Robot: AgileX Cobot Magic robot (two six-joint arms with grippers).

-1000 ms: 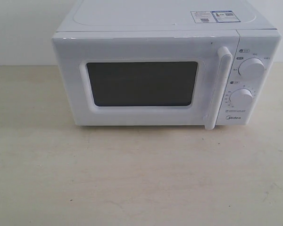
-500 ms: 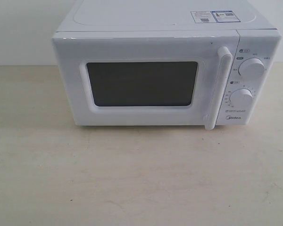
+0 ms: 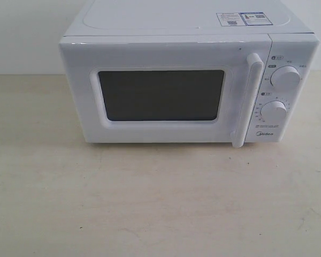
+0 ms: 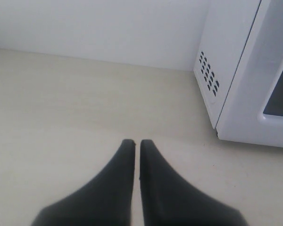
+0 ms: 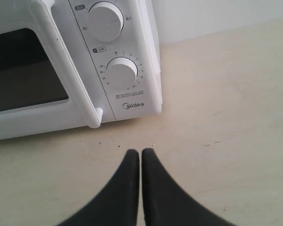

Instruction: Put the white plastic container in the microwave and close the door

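The white microwave [image 3: 182,85] sits on the pale counter [image 3: 150,203], far back by the back edge and close to the wall. Its door [image 3: 160,56] is shut flat against the front. The window [image 3: 160,95] in the door is dark, so I cannot see what is inside. The long white handle [image 3: 247,99] stands straight up and down, just beside the two round knobs [image 3: 285,77], one above the other. A small sticker [image 3: 242,19] lies on top of the microwave, near its front edge on the knob side. The left gripper [image 4: 137,142] hangs over the counter by the side of the microwave with the little air holes [image 4: 208,74], not touching it. Its black jaws are pressed together with only a thin line between them and nothing held. The right gripper [image 5: 140,151] hangs over the counter in front of the knob side (I can read the word Midea [image 5: 134,105] there). Its jaws are together too, holding nothing, and they are apart from the microwave.
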